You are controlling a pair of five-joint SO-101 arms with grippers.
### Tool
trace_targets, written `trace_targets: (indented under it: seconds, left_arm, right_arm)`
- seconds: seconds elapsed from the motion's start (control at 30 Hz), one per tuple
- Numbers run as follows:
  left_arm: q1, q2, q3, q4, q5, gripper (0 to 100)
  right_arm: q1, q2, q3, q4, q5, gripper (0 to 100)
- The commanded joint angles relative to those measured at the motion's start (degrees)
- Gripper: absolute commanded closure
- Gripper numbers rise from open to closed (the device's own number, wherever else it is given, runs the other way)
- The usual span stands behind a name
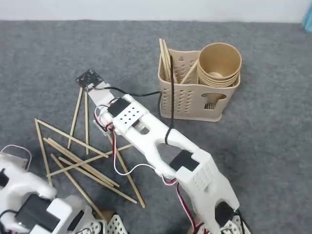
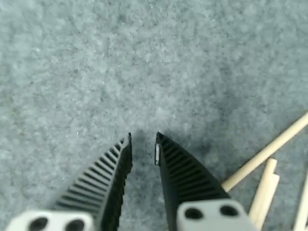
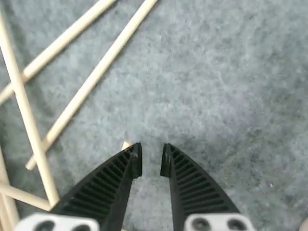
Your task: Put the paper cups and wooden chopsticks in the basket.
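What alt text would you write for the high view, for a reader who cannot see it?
A beige basket holds stacked paper cups and a few chopsticks; many wooden chopsticks lie scattered on grey carpet near a white arm.

One basket [image 1: 195, 100], one cup stack [image 1: 220, 63], roughly ten loose chopsticks [image 1: 73, 138].

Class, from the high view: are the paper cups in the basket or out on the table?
In. The paper cups stand nested as one stack inside the basket, their rims rising above its wall.
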Motion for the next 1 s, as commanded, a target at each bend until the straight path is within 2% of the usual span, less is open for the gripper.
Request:
trace_targets:
  seconds: [0.0,0.2,0.6,0.8,0.93,0.97]
  left_arm:
    - [0.70,0.00,-2.33,-1.23,0.44,92]
    - [0.35,0.00,-2.33,-1.23,0.44,92]
    - [0.62,0.09,-2.33,-1.23,0.44,92]
    - [0.62,0.09,-2.24,-1.23,0.44,92]
    - [0.70,0.09,-2.15,-1.23,0.44,92]
    - [0.70,0.09,-1.98,-1.23,0.44,92]
  right_arm:
    - [-0.66,-1.45,-3.43,1.45,-1.49,90.2]
    - [-1.89,-2.15,-4.13,4.88,-1.58,90.2]
    - [-3.47,-1.19,-3.96,4.62,-1.49,90.5]
    - [-3.91,4.26,-4.48,2.86,-1.05,90.9]
    - [-3.91,4.35,-6.33,4.70,-1.05,99.5]
    - [-3.74,4.35,-6.33,4.97,-1.05,99.1]
